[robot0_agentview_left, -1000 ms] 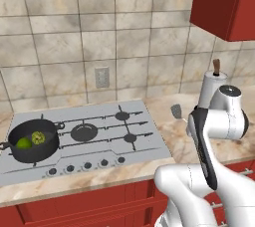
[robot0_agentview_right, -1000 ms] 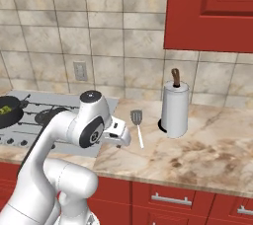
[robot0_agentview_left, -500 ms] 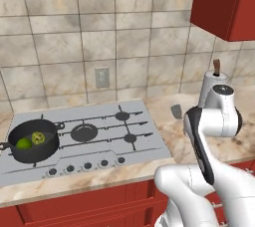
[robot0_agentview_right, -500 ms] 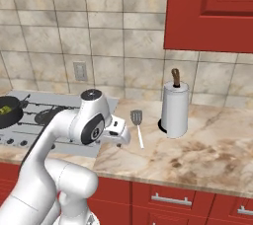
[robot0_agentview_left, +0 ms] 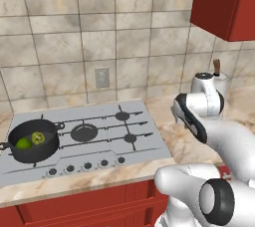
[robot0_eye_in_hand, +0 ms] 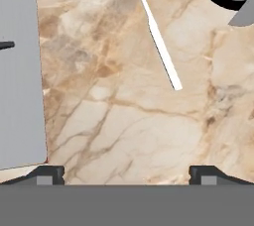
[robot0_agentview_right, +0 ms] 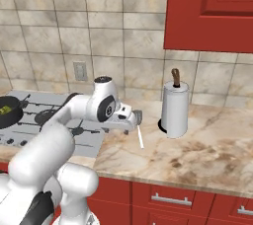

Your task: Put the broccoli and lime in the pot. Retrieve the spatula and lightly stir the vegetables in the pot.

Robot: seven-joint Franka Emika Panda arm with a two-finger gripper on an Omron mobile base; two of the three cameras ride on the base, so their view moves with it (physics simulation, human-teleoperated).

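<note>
Marble counter (robot0_eye_in_hand: 124,121): your gripper (robot0_eye_in_hand: 126,173), jaws wide and empty, hovers short of the spatula (robot0_eye_in_hand: 158,36), while broccoli (robot0_agentview_left: 38,138) and lime (robot0_agentview_left: 23,144) already sit in the pot (robot0_agentview_left: 31,152).

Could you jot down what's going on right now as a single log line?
stage: going for spatula | broccoli, lime: in pot | gripper: open, empty, above counter | spatula: flat on counter, untouched
</note>
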